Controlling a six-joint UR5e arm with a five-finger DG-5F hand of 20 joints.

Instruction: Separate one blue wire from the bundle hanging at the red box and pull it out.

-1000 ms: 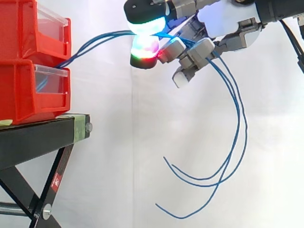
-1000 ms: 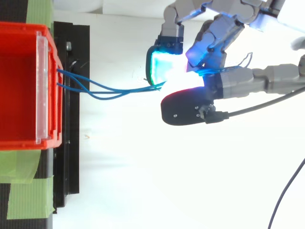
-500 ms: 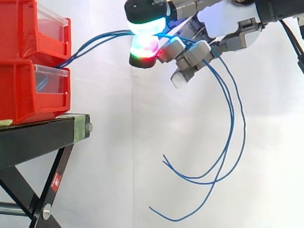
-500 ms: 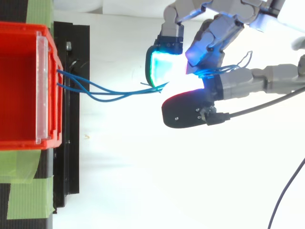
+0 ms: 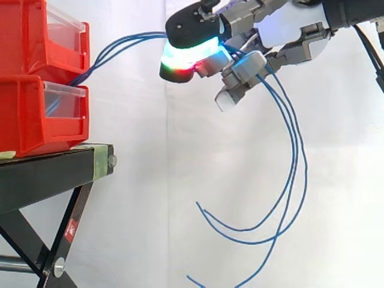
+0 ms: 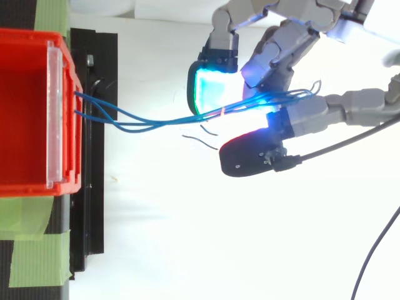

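Three blue wires rise from between the two stacked red bins to my hand at the upper right. They pass between the glowing thumb pad and the curled fingers, then hang down in long loops with their free ends low. In the top view the wires leave the red bin and run along the cyan finger pad. The black thumb pad stands slightly apart from them. The hand stays curled round the bundle.
The bins rest on a black stand with crossed legs below. Green tape marks the stand's corner. A white curtain is behind everything. Open space lies to the right of the stand, under the hand.
The thumb pad has swung away from the cyan finger pad, opening a gap in the top view. The wires' hanging ends have dropped lower and drifted left. The bins have not moved.
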